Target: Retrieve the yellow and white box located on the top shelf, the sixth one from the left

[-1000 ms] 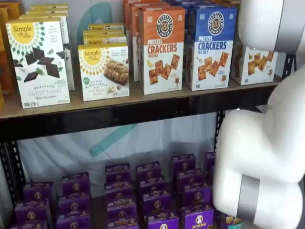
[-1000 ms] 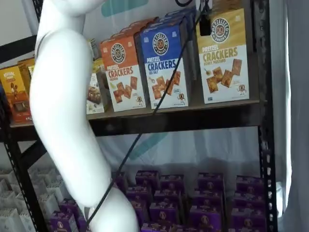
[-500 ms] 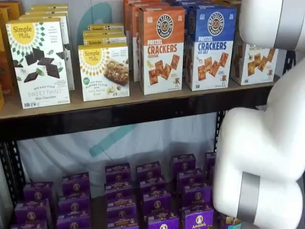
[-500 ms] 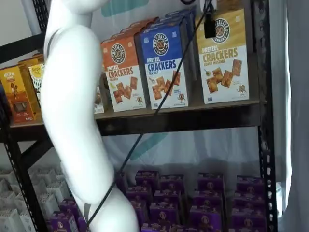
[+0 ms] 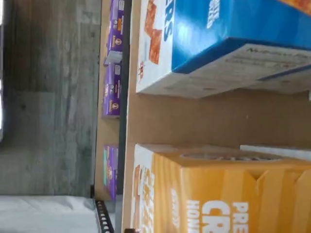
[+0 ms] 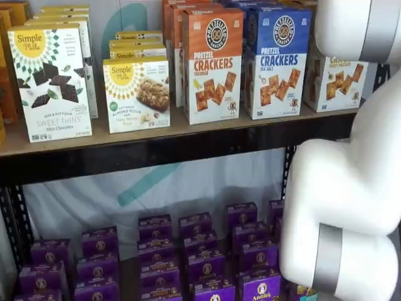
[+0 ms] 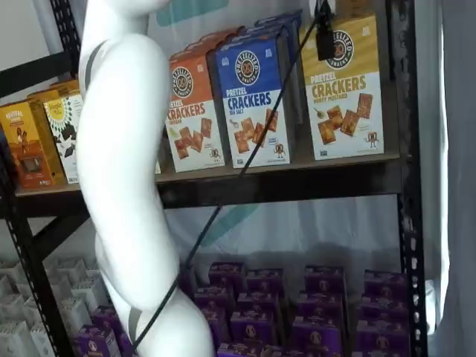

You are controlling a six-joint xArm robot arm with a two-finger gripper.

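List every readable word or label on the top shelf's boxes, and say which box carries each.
"PRETZEL CRACKERS HONEY MUSTARD": the yellow and white box.
"PRETZEL CRACKERS CHEDDAR": orange box.
"PRETZEL CRACKERS": blue box; its flavour line is too small.
"Simple Mills", "SWEET THINS", "Mint Chocolate": tall white box.
"Simple Mills": short white box; its product name is blurred.
The round logos' text is unreadable.

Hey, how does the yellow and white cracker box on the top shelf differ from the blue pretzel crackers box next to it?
The yellow and white box has a yellow upper part and reads honey mustard; the blue box has a blue upper part. The yellow and white box stands alone at the right end of the top shelf, apart from the blue box, which stands right beside an orange box. The gripper's black finger hangs before the yellow and white box only. Both stand upright, alike in size, picturing brown crackers.
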